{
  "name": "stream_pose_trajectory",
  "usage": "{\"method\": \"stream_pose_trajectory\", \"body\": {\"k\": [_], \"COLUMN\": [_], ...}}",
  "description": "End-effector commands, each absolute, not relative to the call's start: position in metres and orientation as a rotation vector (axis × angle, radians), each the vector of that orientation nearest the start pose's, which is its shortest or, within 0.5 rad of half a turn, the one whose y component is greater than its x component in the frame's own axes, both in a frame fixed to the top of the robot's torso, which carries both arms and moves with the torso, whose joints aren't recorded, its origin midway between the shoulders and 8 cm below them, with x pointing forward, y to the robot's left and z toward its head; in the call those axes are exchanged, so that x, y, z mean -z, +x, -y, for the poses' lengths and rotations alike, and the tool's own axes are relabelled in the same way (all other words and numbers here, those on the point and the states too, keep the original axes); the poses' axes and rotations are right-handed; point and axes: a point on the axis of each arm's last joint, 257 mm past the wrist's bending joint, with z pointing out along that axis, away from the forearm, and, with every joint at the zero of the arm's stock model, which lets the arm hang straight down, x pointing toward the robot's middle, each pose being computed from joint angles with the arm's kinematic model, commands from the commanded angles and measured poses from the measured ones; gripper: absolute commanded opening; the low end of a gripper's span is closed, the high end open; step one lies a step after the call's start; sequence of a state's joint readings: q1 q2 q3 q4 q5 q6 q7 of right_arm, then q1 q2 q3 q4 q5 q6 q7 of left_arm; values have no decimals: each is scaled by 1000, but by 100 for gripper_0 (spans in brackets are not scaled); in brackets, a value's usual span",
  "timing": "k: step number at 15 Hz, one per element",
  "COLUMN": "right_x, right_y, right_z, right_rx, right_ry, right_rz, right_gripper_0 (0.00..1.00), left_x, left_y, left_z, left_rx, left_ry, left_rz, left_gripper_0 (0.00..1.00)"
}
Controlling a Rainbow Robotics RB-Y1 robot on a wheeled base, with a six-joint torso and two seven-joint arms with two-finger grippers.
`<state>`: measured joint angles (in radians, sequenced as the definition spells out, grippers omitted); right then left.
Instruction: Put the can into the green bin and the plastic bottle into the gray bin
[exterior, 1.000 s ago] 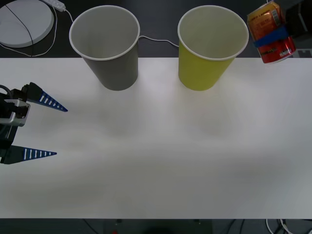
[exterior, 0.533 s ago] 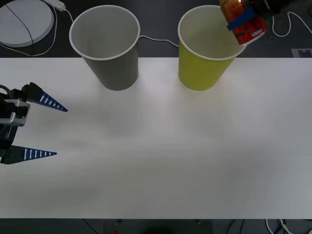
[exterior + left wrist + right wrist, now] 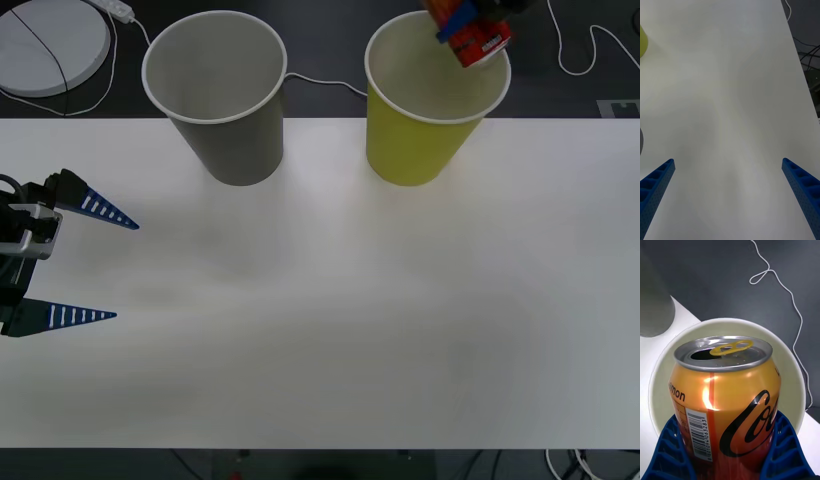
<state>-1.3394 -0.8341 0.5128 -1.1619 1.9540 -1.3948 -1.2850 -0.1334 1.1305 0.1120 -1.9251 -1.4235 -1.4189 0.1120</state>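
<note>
Orange can [image 3: 724, 397] (end-effector-clamped) above green bin [image 3: 420, 140]

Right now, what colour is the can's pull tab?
Yellow-gold, on the can's silver top; right wrist view shows it best.

Front view: can [image 3: 470, 30] cut off by the top edge, motion-blurred, label unreadable. Right gripper [image 3: 478, 12] mostly out of frame. Left gripper [image 3: 95, 265] body cut by the left edge.
Right wrist view: can base hidden between the blue fingers [image 3: 780, 450]; green bin [image 3: 795, 390] floor hidden behind the can; gray bin [image 3: 655, 311] cropped.
</note>
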Motion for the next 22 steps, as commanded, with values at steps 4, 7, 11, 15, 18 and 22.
{"method": "stream_pose_trajectory", "body": {"k": [4, 7, 11, 15, 18, 22], "right_x": [-29, -31, -40, -51, -49, -30], "right_y": [621, 619, 608, 580, 554, 509], "right_z": [177, 175, 186, 202, 213, 229], "right_rx": [3, -1, -54, -158, -178, -152], "right_ry": [-1005, -1041, -1067, -1083, -1121, -1196], "right_rz": [-2169, -2151, -2135, -2121, -2041, -1930], "right_gripper_0": [92, 100, 100, 100, 100, 100], "left_x": [143, 143, 143, 143, 143, 143], "left_y": [365, 365, 365, 365, 365, 365], "left_z": [-264, -264, -264, -264, -264, -264], "left_rx": [192, 192, 192, 192, 192, 192], "left_ry": [1953, 1953, 1953, 1953, 1953, 1953], "left_rz": [-1468, -1468, -1468, -1468, -1468, -1468], "left_gripper_0": [100, 100, 100, 100, 100, 100]}}
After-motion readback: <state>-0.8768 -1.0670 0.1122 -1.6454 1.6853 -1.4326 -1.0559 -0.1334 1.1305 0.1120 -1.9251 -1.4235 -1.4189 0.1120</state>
